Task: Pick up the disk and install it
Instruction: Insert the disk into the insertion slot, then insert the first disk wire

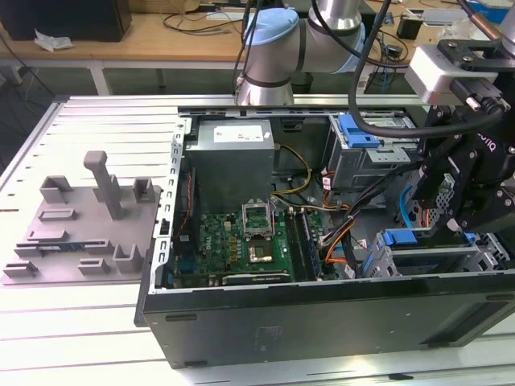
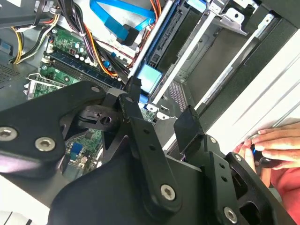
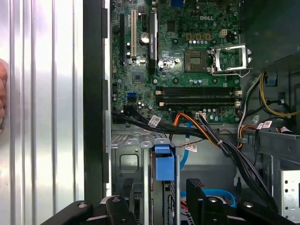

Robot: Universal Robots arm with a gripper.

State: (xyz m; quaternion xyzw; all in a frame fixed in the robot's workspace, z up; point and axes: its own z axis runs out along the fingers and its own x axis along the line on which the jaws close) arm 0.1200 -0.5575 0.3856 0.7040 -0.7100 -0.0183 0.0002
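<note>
Standing spread and pinching nothing, the jaws of the gripper (image 3: 163, 187) hung over the disk (image 3: 164, 165). Its blue plastic carrier sat edge-up in a grey sheet-metal drive cage (image 3: 129, 161) at a corner of the open black computer case (image 1: 322, 322). A green motherboard (image 3: 187, 56) and bundled cables (image 3: 206, 126) lay inside the case too.

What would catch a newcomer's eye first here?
An open computer case lies on the metal table, its green motherboard bare. The black end effector hangs open over a blue-tabbed drive bay inside it. A grey plastic fixture sits beside the case, at the exterior view's left.
</note>
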